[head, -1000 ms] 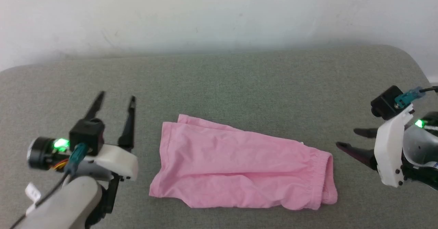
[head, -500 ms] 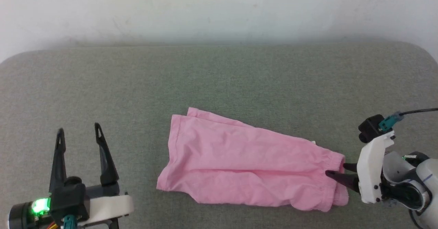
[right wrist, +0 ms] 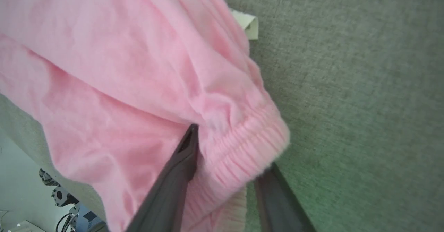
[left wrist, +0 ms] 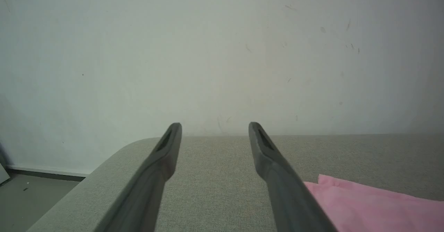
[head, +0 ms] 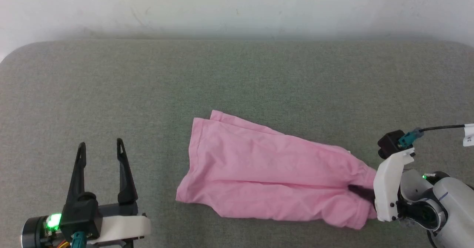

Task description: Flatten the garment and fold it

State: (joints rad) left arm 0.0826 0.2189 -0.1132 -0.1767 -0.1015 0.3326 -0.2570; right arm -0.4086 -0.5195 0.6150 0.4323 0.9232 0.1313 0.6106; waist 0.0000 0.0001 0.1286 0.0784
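Waistband [right wrist: 249,135] between the right claw [right wrist: 232,147] fingers
The garment [head: 266,177] ran from that parted claw toward the left claw [head: 100,143], also parted, well apart.

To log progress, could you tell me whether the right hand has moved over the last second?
Yes: the right hand has come leftward to straddle the garment's waistband, which it stood clear of before.
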